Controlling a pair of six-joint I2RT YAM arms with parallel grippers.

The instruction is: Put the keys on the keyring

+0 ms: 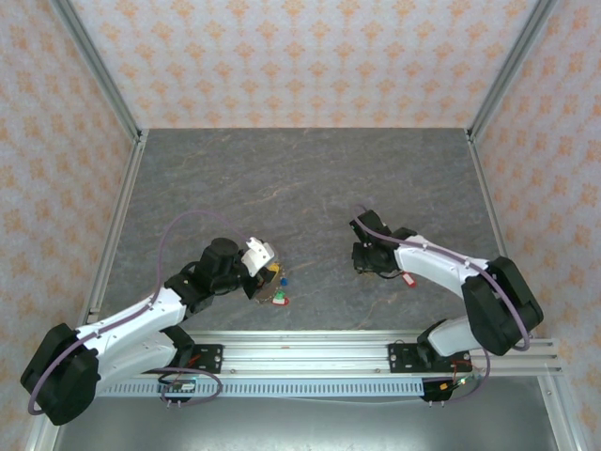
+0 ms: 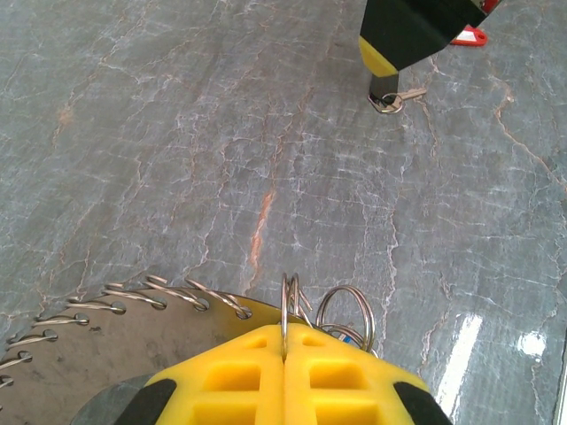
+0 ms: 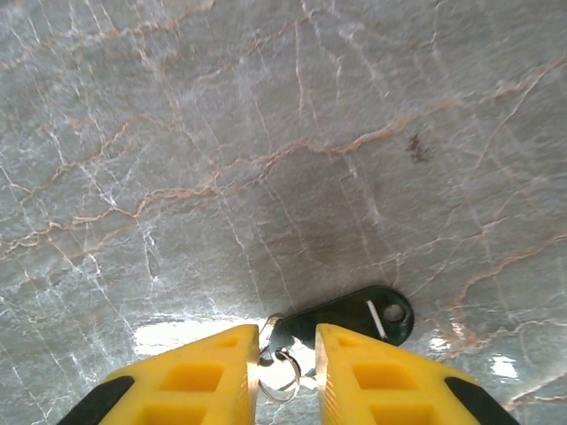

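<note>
The grey marble-patterned tabletop (image 1: 310, 178) carries pale and rust-orange veins. The peach wallpaper walls (image 1: 300, 56) repeat an orange floral motif. The right gripper (image 3: 288, 336) has yellow fingers (image 3: 204, 381) with black corners. One oval plastic key tag (image 3: 354, 317) is black with a white stripe; another plastic tag (image 2: 469, 36) is red.

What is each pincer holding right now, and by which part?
Left pincer: shut on a thin wire ring, pinched edge-on at its rim. Right pincer: open, straddling the small ring of the dark tag, holding nothing.
</note>
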